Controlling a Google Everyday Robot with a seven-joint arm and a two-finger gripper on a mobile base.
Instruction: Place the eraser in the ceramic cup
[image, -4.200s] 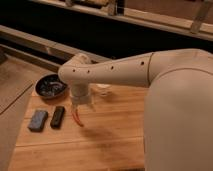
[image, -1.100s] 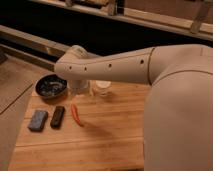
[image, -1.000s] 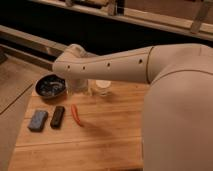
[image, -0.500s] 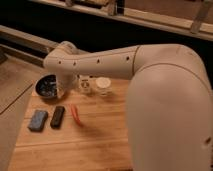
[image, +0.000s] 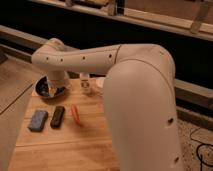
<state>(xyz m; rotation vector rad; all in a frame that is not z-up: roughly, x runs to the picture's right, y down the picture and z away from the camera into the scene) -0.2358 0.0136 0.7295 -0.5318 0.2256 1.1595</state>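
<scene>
The eraser (image: 57, 116), a small black bar, lies on the wooden table between a blue block (image: 38, 120) and a thin red-orange chili-like thing (image: 76, 113). The small white ceramic cup (image: 86, 83) stands at the back of the table, right of the dark bowl (image: 55, 92). My gripper (image: 47, 88) hangs at the end of the white arm, over the dark bowl. It is behind and left of the eraser and left of the cup. It is apart from the eraser.
A small pale bottle (image: 100, 85) stands left of the cup, which is partly hidden by my arm (image: 135, 85). The arm covers the table's right side. The wooden table (image: 65, 147) ends at the left near the blue block. A dark shelf runs behind.
My arm has swung left and now the gripper is over the dark bowl. The eraser, blue block and chili have not moved.
</scene>
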